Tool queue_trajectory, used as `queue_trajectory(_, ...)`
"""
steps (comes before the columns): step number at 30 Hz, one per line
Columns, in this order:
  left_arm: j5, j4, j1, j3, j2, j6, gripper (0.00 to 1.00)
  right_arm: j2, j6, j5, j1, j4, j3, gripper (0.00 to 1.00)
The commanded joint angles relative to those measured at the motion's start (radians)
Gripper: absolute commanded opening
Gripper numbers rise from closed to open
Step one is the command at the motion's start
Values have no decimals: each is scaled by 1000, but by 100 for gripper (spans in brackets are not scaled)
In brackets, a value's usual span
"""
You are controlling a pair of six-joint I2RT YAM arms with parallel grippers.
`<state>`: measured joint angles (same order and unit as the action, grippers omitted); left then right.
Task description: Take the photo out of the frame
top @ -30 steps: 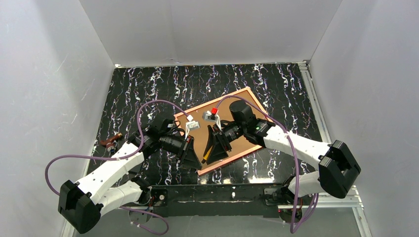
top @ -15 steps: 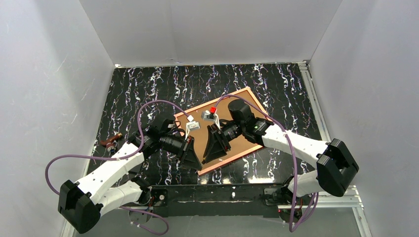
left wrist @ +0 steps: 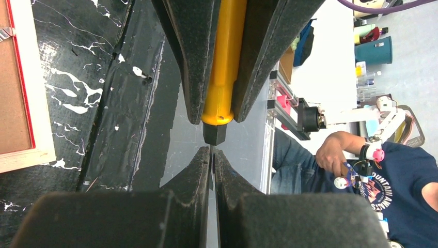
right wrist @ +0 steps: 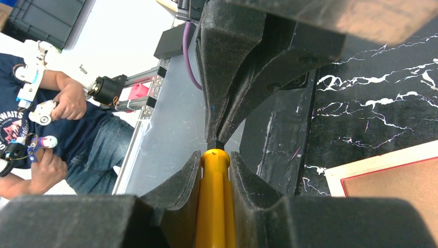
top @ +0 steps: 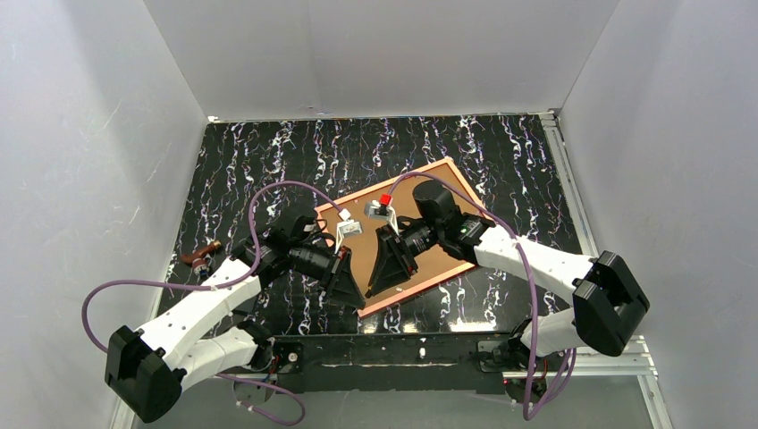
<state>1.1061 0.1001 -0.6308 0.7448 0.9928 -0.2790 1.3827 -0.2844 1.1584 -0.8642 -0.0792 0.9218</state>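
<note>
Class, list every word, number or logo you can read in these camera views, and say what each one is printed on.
On the navy T-shirt of a person in the background: pale lettering, tilted and partly hidden, readable only in part, as 'UNTAIN'.
On the frame and the yellow tool handle: no markings visible.
Nothing else is legible.

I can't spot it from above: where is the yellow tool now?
In both wrist views the yellow tool is clamped in the right gripper, its black tip at the fingertips of the shut left gripper, near the frame.
</note>
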Motion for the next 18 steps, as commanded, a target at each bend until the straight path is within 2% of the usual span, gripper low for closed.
queue_trajectory(1,20,-57,-2,1,-5,18,0,-40,-51,-40,-2,-56,-11,1)
queue_trajectory(2,5,-70,-2,6,-4,16,4,-45,-64,-59,-2,-55,-15,1)
queue_trajectory(4,-33,-136,0,30,6,22,45,-66,-109,-140,-2,-55,-36,1)
queue_trajectory(5,-39,-155,2,42,12,29,57,-82,-118,-196,-1,-48,-50,1)
queue_trajectory(7,-63,-170,7,47,10,32,80,-120,-152,-302,-1,-50,-90,1)
queue_trajectory(9,-87,-178,22,47,-13,34,93,-161,-184,-399,1,-39,-133,1)
queue_trajectory(13,-134,-125,102,28,-64,-24,96,-260,-249,-626,1,19,-216,1)
queue_trajectory(15,-217,-110,147,24,-73,-60,95,-311,-305,-760,-1,89,-235,1)
queue_trajectory(17,-430,-185,178,52,-62,-86,94,-364,-387,-929,-9,182,-244,1)
queue_trajectory(18,-593,-261,184,81,-46,-107,93,-392,-439,-1034,-29,226,-246,1)
